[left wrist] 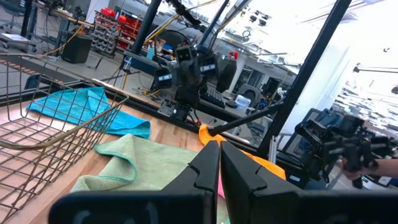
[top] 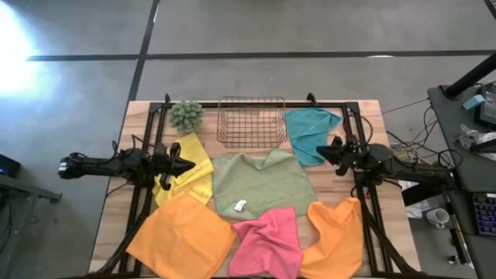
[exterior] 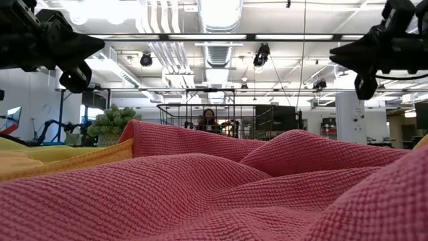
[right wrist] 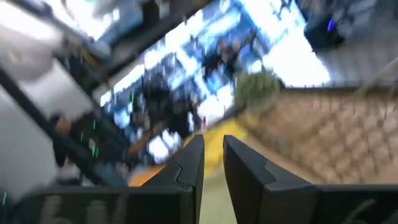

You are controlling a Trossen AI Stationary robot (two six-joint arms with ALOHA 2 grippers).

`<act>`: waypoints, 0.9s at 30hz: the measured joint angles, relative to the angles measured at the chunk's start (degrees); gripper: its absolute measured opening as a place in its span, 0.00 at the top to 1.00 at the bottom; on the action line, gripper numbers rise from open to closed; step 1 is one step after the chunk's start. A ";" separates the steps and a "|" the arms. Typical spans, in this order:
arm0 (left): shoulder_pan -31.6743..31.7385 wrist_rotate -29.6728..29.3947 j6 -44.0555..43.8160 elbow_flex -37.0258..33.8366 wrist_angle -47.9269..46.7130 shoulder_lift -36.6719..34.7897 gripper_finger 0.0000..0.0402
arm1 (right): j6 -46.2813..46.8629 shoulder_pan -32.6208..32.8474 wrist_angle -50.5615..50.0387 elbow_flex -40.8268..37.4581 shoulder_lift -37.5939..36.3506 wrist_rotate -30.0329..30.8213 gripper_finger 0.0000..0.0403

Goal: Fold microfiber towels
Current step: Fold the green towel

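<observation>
While the six towels are lying unfolded across the table (top: pixel 116 225), the sage green towel (top: pixel 263 184) with its white tag (top: pixel 240 206) is sitting at the middle, and everything else is being placed from it. The yellow towel (top: pixel 194 172) is touching its left edge, the teal towel (top: pixel 311 133) is lying just past its far right corner, the pink towel (top: pixel 270 242) is overlapping its near edge, and two orange towels are flanking the pink one, one on the near left (top: pixel 180 236) and one on the near right (top: pixel 335 231). Just beyond the sage green towel a wire basket (top: pixel 251 121) is standing, with a fuzzy green plant ball (top: pixel 187 115) beside the basket's left side.

The left tool (top: pixel 188 163) is hovering over the yellow towel with its fingers (left wrist: pixel 208 168) pressed together and gripping nothing. The right tool (top: pixel 322 149) is hanging above the teal towel, its fingers (right wrist: pixel 194 158) standing slightly apart with nothing between them.
</observation>
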 joint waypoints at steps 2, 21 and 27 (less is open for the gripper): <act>-0.01 -0.43 1.13 0.00 0.00 0.01 1.00 | -1.34 0.00 5.32 0.00 0.00 2.86 0.87; 0.00 -0.99 1.07 0.00 0.07 0.01 1.00 | -23.91 0.00 -30.30 41.30 15.71 6.76 0.87; 0.01 -0.99 1.07 0.00 0.09 0.01 1.00 | -17.97 0.02 -62.44 56.04 28.25 4.87 0.87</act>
